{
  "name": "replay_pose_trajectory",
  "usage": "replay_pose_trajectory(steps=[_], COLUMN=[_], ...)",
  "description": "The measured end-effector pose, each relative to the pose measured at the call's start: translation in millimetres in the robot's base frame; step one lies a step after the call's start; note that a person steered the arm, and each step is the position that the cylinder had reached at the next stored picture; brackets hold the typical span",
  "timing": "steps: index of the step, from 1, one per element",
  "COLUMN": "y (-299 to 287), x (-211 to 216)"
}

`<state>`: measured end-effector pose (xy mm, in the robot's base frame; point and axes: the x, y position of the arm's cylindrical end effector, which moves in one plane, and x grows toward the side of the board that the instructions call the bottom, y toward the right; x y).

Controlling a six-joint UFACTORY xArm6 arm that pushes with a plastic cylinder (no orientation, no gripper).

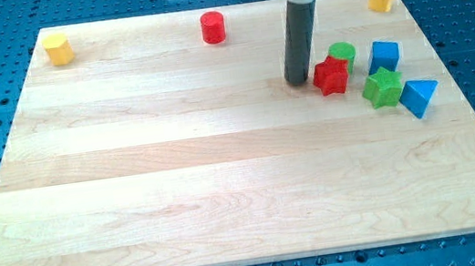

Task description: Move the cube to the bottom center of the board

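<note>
Blue triangular block (419,96), my tip (298,82) leftward.

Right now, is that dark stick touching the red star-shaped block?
Cannot tell. In the camera view my tip sits just left of the red star block, with no plain gap or contact visible.

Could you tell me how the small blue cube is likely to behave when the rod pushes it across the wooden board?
The small blue cube rests on a flat face, so it should slide, not roll. The smooth wooden board probably offers little resistance. Off-centre contact from my tip may spin it.
</note>
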<state>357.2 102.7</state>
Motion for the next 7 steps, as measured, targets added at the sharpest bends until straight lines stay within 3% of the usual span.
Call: replay_pose_trajectory(steps=[1,3,5,7], y=[41,92,145,124], x=[-50,-19,-14,27])
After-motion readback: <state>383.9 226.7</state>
